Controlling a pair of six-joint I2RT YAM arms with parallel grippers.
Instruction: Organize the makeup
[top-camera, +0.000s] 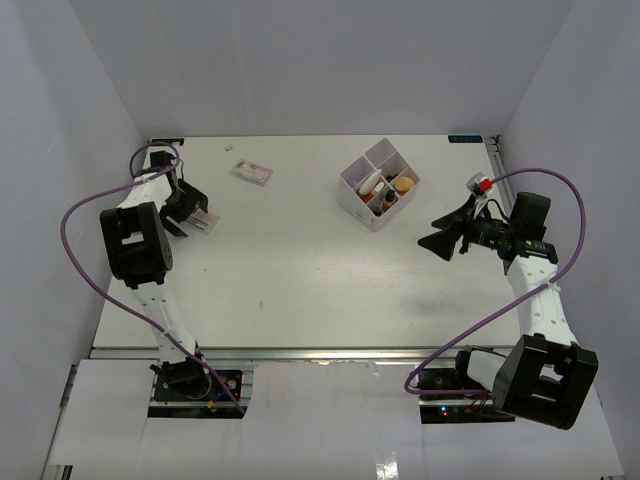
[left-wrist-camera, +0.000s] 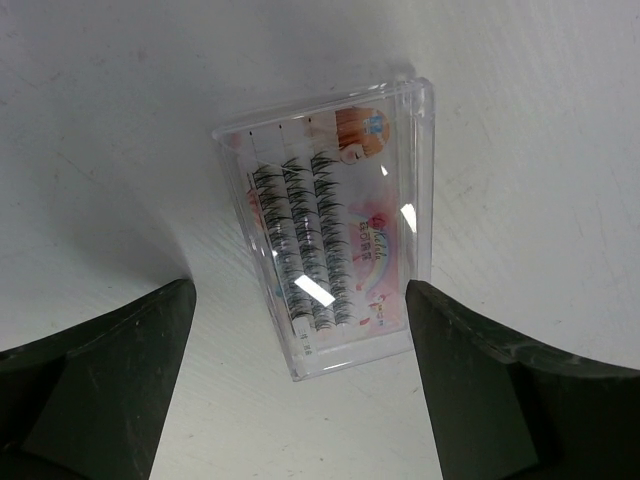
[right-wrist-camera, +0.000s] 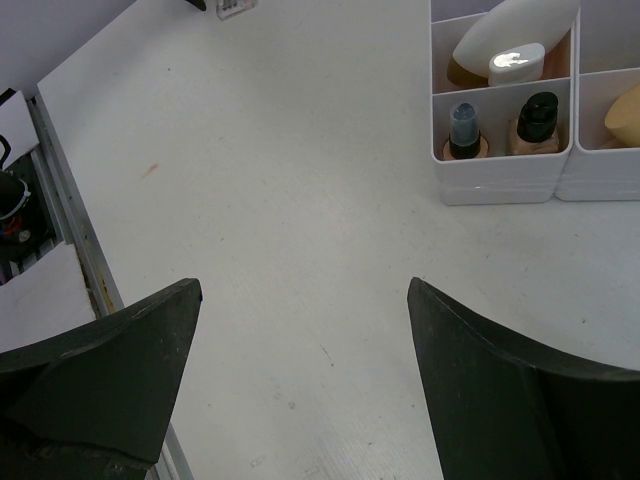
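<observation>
Pickup step: left gripper (left-wrist-camera: 300, 290) stands wide open over the clear false-lash case (left-wrist-camera: 330, 230), which lies flat on the table (left-wrist-camera: 100, 100), seemingly untouched. Next, lower and pinch its long sides. Right gripper (right-wrist-camera: 305, 285) is open and empty.

Robot lab test cell: bare white bench (top-camera: 300, 290) boxed in by plain white panels (top-camera: 320, 60), aluminium rail (top-camera: 330, 352) along the near edge, left arm (top-camera: 140, 250) and right arm (top-camera: 540, 300) bolted there, purple cables (top-camera: 66, 215) looping down to exposed electronics (top-camera: 445, 385).
</observation>
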